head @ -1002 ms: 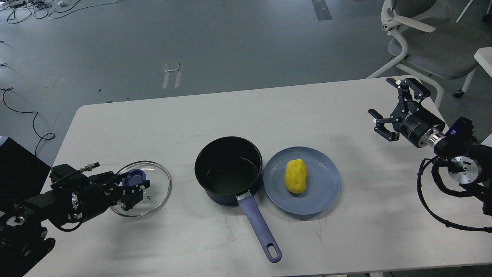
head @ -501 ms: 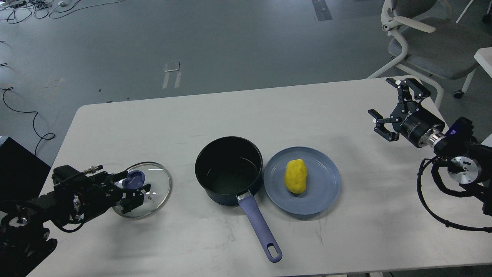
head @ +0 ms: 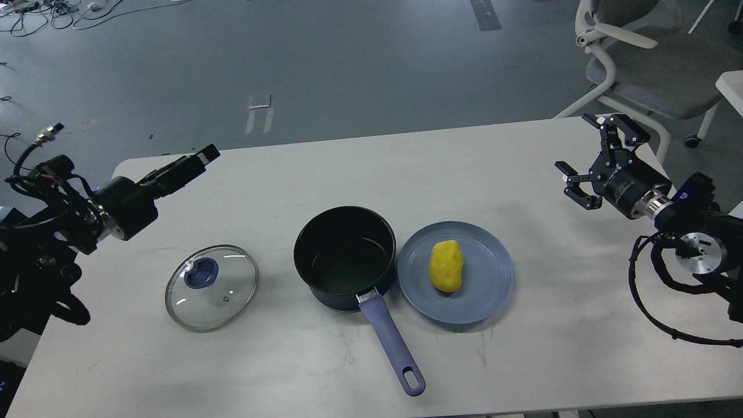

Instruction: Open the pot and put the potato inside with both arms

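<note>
The dark pot [head: 345, 256] stands open in the middle of the table, its purple handle [head: 392, 343] pointing toward me. Its glass lid [head: 212, 288] with a blue knob [head: 201, 271] lies flat on the table left of the pot. The yellow potato [head: 446, 265] lies on a blue plate [head: 482, 296] right of the pot. My left gripper [head: 200, 158] is raised above the far left of the table, well clear of the lid, seen side-on so its fingers cannot be told apart. My right gripper [head: 573, 143] is open and empty at the far right, away from the plate.
The white table [head: 348, 168] ends at its front edge near the pot handle. A grey office chair [head: 638, 64] stands behind the table's right corner. Cables lie on the floor at the far left.
My left gripper has let go of the lid knob and risen up and back to the far left. The lid now lies alone on the table. The right arm has barely moved.
</note>
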Robot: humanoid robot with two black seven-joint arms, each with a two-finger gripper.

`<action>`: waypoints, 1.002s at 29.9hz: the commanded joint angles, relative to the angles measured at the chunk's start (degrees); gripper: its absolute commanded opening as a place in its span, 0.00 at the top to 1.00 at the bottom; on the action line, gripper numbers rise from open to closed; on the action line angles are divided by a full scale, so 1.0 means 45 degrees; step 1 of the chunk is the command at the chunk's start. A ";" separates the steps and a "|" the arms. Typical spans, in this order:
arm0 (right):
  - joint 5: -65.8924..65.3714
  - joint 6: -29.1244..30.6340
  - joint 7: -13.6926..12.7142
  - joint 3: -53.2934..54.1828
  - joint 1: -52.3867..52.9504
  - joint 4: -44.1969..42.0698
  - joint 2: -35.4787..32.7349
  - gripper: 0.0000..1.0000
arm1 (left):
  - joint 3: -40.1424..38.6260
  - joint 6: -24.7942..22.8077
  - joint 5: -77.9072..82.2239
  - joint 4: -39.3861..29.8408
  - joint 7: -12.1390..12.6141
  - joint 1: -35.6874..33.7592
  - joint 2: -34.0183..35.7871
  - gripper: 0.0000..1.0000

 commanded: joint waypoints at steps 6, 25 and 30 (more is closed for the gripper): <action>-0.0057 0.0000 0.0000 -0.0021 -0.0049 0.0034 0.0007 0.00 | -0.0117 -0.2988 -0.7363 0.0146 -0.0005 0.0095 -0.0884 0.02; -1.0949 0.0000 0.0000 -0.7863 0.7910 0.4503 -0.2474 0.00 | -0.0137 -0.3027 -0.6992 -0.0010 -0.0005 0.0232 -0.1119 0.02; -1.3273 0.0000 0.0000 -1.0970 1.0608 0.6066 -0.1968 0.00 | -0.0176 -0.3027 -0.6604 -0.0030 -0.0005 0.0135 -0.1100 0.02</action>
